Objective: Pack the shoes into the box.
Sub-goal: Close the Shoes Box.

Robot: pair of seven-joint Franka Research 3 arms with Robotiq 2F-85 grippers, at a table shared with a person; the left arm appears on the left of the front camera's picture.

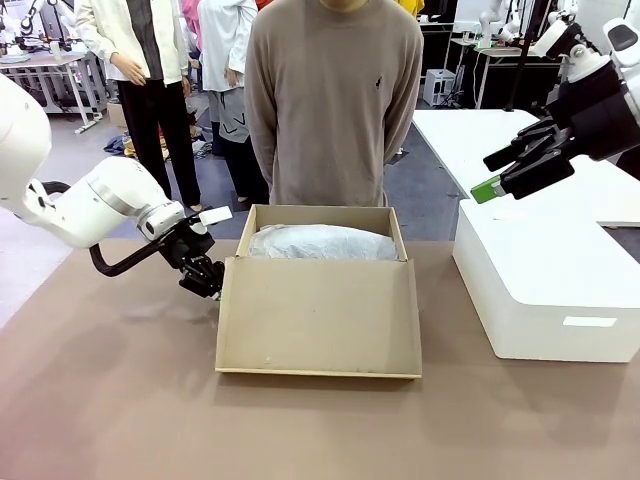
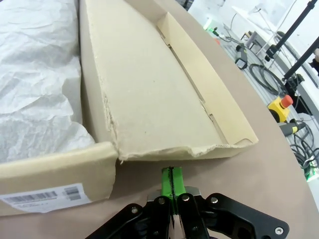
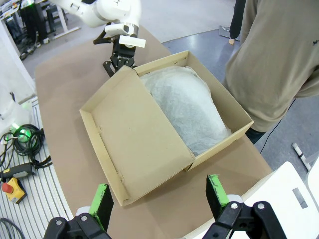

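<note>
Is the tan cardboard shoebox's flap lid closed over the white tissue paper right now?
No: the tan cardboard shoebox has its flap lid folded open toward the robot, leaving the white tissue paper uncovered.

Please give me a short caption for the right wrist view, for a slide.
Open right tool above the tan box, flap lid open, white tissue paper inside; shut left tool at the flap's corner.

White arms, black green-padded fingers (image 3: 217, 193)
</note>
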